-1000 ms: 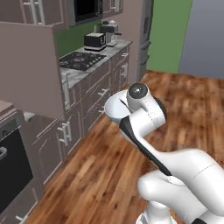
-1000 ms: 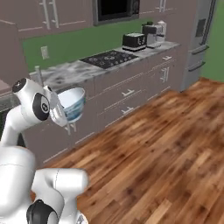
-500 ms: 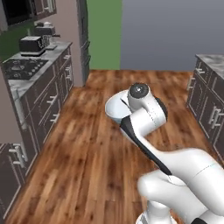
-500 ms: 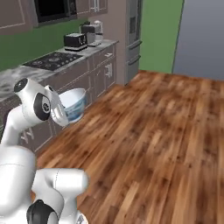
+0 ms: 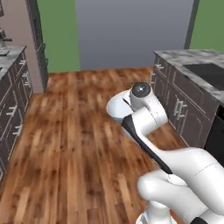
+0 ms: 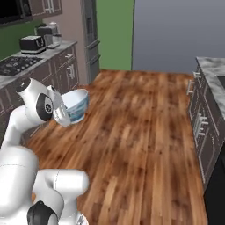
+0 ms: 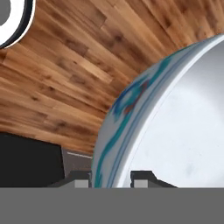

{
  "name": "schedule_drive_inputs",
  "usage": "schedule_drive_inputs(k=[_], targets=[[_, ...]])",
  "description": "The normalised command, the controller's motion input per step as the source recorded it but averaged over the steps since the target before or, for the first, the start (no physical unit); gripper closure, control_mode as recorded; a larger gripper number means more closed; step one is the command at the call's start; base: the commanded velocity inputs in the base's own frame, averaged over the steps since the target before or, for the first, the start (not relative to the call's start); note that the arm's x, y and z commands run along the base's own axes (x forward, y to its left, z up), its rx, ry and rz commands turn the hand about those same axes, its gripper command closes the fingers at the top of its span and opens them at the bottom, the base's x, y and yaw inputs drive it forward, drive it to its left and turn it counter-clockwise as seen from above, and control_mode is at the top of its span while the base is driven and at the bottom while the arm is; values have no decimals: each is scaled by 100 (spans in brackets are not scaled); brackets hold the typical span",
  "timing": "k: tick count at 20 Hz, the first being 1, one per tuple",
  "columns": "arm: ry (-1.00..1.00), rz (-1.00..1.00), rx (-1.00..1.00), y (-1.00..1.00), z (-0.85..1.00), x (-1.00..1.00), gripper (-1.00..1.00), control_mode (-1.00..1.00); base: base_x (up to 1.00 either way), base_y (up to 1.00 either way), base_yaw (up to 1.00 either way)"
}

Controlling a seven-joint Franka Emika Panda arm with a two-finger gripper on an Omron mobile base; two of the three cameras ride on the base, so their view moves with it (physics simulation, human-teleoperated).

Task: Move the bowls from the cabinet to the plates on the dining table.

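Clearly, from the left base view, the white arm is folded over wooden floor. Seen from the right base, the glossy pale-blue round bowl rides at the gripper. Up close, fingers clasp its rim; keep it level while driving.

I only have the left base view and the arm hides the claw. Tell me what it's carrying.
Observer: A white bowl with a pale blue tint; the right base view shows it beside the wrist, above the wood floor.
Operator: Confirm the grip.
Observer: In the hand view the claw has a fingertip on each side of the bowl's rim.
Operator: Report anything on the counter to your left.
Observer: A toaster sits on the far counter there.
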Motion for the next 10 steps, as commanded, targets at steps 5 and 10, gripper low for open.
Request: schedule_drive_inputs(k=[5,10], targets=[[0,0,0,0,0,0,100,100,0,-11,-46],[0,0,0,0,0,0,100,100,0,-12,-51]])
